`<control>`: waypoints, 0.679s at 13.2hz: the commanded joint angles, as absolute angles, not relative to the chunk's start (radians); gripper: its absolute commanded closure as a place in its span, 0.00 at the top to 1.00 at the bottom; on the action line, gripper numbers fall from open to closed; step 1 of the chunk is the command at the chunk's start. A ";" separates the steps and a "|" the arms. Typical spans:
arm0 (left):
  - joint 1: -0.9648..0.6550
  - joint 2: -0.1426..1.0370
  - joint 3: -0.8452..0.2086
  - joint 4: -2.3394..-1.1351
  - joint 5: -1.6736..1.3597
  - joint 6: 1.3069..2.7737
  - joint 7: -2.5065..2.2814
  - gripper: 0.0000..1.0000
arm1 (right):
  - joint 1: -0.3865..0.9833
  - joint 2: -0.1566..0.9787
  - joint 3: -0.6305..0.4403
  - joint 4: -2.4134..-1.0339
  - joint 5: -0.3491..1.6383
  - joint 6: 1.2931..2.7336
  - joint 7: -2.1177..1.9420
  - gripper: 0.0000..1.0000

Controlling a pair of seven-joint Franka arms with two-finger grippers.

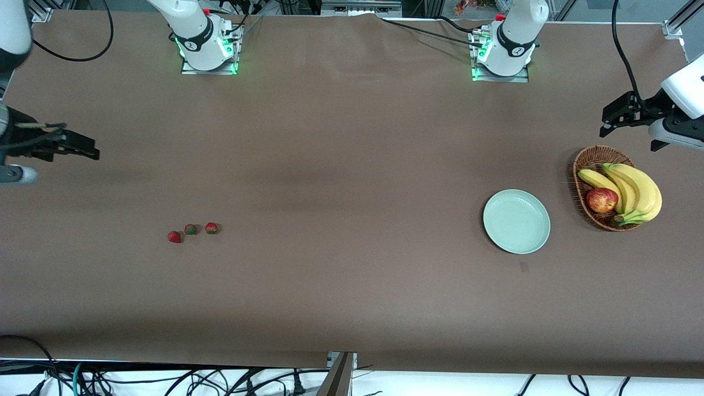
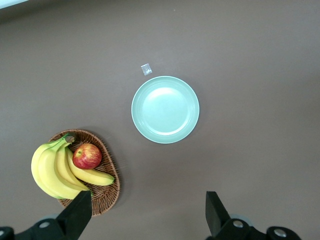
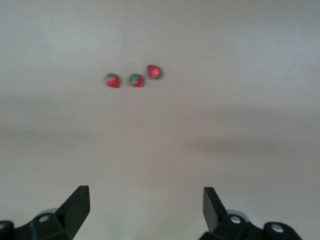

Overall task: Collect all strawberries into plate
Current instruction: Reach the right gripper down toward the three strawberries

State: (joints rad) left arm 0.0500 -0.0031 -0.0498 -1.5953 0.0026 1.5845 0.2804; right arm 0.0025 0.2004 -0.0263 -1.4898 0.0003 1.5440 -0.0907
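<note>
Red, green, yellow and mint on a plain brown table

Three strawberries (image 1: 191, 230) are red with green leafy tops, lying on bare brown cloth ahead of the black fingers of the right gripper (image 3: 145, 206). The plate (image 2: 165, 109) is plain, glossy pale mint green, ahead of the black-fingered left gripper (image 2: 148, 211). Beside that gripper's one finger, a brown woven wicker basket (image 2: 108, 189) holds yellow bananas (image 2: 52, 170) with greenish stem ends and a red apple (image 2: 87, 156) streaked with yellow. The table (image 1: 352, 165) is uniform dull brown.
</note>
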 commanded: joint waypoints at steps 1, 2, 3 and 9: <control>0.043 -0.015 -0.044 -1.615 0.023 1.605 0.270 1.00 | 0.052 0.257 -0.026 -1.485 -0.020 1.571 -0.087 1.00; 0.043 -0.014 -0.044 -1.614 0.023 1.605 0.270 1.00 | 0.073 0.280 -0.026 -1.486 -0.023 1.597 -0.086 1.00; 0.044 -0.012 -0.044 -1.614 0.023 1.605 0.270 1.00 | 0.093 0.316 -0.028 -1.488 -0.021 1.638 -0.080 1.00; 0.044 -0.014 -0.044 -1.614 0.023 1.595 0.270 1.00 | 0.201 0.514 -0.028 -1.493 -0.011 1.873 0.046 1.00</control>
State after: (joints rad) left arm 0.0500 -0.0026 -0.0465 -1.6029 0.0026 1.5907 0.2803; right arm 0.1655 0.4680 -0.0238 -1.4979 -0.0073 1.8221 -0.0064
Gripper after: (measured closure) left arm 0.000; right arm 0.000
